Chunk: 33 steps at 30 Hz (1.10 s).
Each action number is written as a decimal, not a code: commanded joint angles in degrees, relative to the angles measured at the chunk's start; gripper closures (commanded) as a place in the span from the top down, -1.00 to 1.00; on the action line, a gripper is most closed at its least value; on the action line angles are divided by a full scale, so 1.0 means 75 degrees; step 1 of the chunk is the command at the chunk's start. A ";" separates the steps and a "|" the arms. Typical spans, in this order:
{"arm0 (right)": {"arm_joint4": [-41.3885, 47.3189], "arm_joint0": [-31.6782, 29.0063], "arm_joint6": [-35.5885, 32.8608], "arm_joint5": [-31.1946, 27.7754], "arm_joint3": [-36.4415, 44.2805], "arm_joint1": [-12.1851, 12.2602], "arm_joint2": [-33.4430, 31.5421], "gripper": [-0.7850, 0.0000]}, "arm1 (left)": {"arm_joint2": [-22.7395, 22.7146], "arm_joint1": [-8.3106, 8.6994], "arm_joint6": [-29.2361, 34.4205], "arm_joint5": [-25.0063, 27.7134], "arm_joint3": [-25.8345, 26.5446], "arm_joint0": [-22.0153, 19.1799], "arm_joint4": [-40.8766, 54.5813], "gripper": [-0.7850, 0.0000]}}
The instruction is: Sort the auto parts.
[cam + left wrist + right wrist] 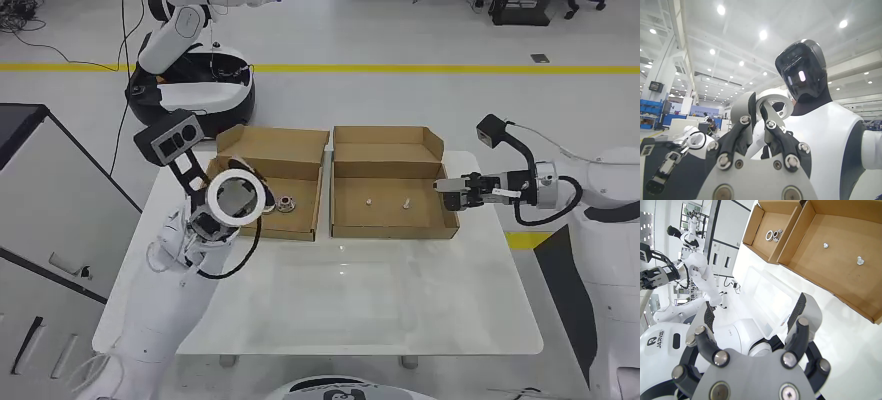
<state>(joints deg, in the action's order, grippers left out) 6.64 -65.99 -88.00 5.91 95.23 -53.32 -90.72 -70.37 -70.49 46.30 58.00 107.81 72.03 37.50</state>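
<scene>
Two cardboard boxes (385,222), two bolts (371,201), two small round metal parts (769,235), one large white ring (236,196).

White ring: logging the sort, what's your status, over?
Left claw shut on white ring, held above left box. Right claw open, empty, by right box. Nothing seen blocking the drop.

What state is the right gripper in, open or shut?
Open: the right gripper has its fingers spread wide apart, gripping nothing.
</scene>
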 commanded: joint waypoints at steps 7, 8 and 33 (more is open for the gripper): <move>0.0000 0.0000 0.0000 0.0000 0.0000 0.0000 0.0000 1.00 | 0.0004 0.0093 -0.0001 0.0000 -0.0332 0.0073 -0.1281 -1.00; 0.0000 0.0000 0.0000 0.0000 0.0000 0.0000 0.0000 1.00 | 0.0007 0.0109 -0.0001 0.0000 -0.0336 0.0075 -0.1427 -1.00; 0.0000 0.0000 0.0000 0.0000 0.0000 0.0000 0.0000 1.00 | -0.0061 -0.0087 -0.0001 0.0000 0.0021 0.0328 0.0111 -1.00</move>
<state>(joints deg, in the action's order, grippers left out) 6.64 -65.99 -88.00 5.91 95.23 -53.32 -90.72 -70.92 -71.13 46.30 58.00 108.16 74.54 39.04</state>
